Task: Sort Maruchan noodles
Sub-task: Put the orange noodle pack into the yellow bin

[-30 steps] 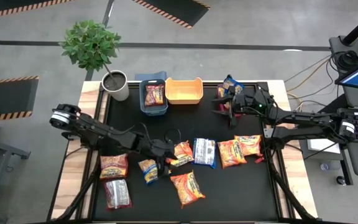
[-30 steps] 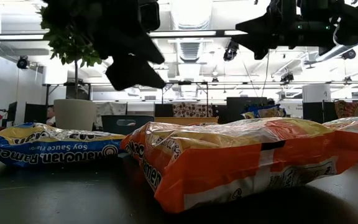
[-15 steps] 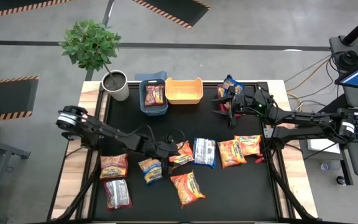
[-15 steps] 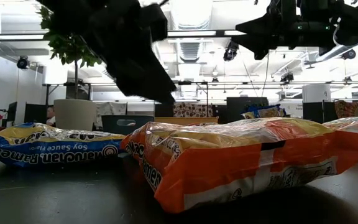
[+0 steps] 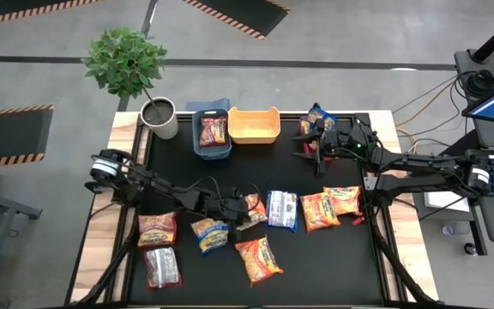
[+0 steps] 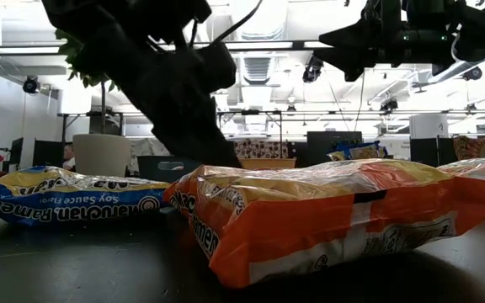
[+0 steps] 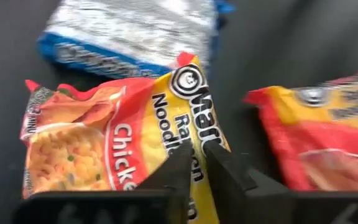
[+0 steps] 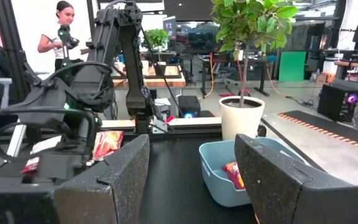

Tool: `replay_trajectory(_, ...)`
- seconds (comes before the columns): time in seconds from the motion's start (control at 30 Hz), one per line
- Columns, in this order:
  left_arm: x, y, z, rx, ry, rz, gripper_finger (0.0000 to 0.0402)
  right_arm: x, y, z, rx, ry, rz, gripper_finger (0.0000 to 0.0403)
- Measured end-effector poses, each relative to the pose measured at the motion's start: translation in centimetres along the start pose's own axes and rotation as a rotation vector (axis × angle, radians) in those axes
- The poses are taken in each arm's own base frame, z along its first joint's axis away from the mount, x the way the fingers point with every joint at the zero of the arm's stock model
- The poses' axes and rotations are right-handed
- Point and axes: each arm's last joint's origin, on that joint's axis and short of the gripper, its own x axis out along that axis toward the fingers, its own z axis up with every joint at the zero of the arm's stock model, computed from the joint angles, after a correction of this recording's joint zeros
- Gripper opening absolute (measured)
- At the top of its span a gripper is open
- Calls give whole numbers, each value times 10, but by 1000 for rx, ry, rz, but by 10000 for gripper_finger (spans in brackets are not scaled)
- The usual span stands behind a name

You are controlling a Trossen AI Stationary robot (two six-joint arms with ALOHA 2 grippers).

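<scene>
Several Maruchan noodle packets lie flat on the black table. My left gripper (image 5: 245,216) reaches in from the table's left and is shut on an orange chicken packet (image 5: 254,206) at mid-table. Beside that packet lie a blue-and-yellow packet (image 5: 208,233) and a blue-and-white one (image 5: 282,209). My right gripper (image 5: 305,144) hangs raised over the far right of the table. It stands open (image 8: 191,149) with nothing between its fingers. Just beyond it lies a blue packet (image 5: 320,114). My left gripper pinches the orange packet's wrapper at its yellow printed band (image 7: 197,163), toward the end nearest the gripper, between its two fingers (image 7: 178,171). The fingers slant down from the table's left. The packet lies on the table.
A blue bin (image 5: 197,142) with one packet inside and a yellow bin (image 5: 254,136) stand at the far edge, with a potted plant (image 5: 158,116) to their left. More orange packets (image 5: 320,210) lie to the right, others (image 5: 157,227) at the near left.
My left gripper has come down and gone toward the table's right, onto the orange chicken packet. The right arm has kept still and the packets lie where they were.
</scene>
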Motion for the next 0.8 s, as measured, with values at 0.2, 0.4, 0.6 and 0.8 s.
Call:
replay_trajectory(0.2, -1, 22, -11, -55, 2, 318, 11, 0, 0, 0, 2, 0, 0, 226)
replay_trajectory(0.4, -25, 24, 9, 21, -41, 205, 1, 0, 0, -1, 59, 9, -9, 226)
replay_trajectory(0.6, -62, 21, 13, 176, -10, 113, 1, 6, -3, 4, 273, 84, -25, 226)
replay_trajectory(0.8, -75, 36, -16, 142, 6, 154, 0, 24, 2, -9, 492, 243, -18, 226)
